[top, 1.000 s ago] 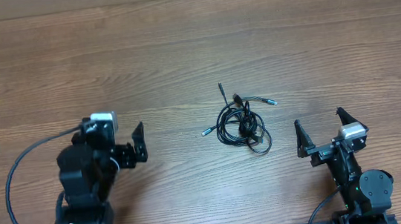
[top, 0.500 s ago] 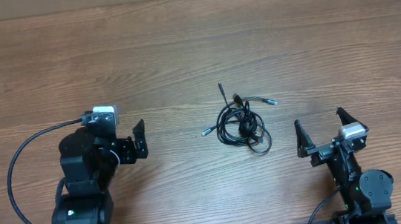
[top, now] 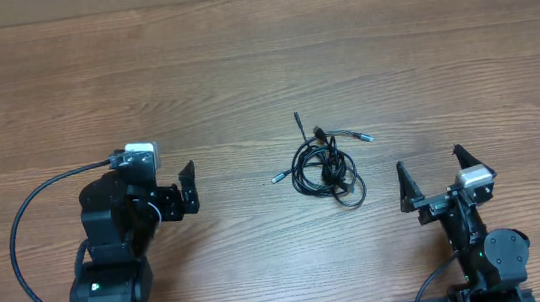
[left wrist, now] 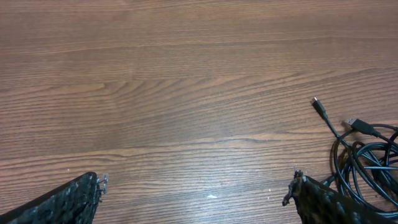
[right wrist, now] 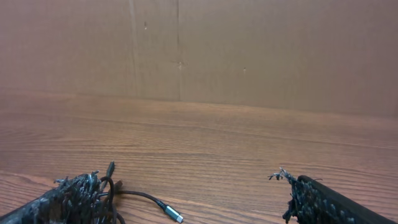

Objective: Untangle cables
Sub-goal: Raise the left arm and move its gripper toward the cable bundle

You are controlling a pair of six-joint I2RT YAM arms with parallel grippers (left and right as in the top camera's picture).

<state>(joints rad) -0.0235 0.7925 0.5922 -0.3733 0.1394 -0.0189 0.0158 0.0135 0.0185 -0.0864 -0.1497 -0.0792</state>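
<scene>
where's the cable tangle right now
In the overhead view the cable tangle lies on the table just right of centre, between the two grippers and closer to the right gripper than the left gripper, touching neither.

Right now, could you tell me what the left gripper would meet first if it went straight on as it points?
Probably the bare table, though depth is unclear; the left gripper aims at open wood, the cables off to its right.
</scene>
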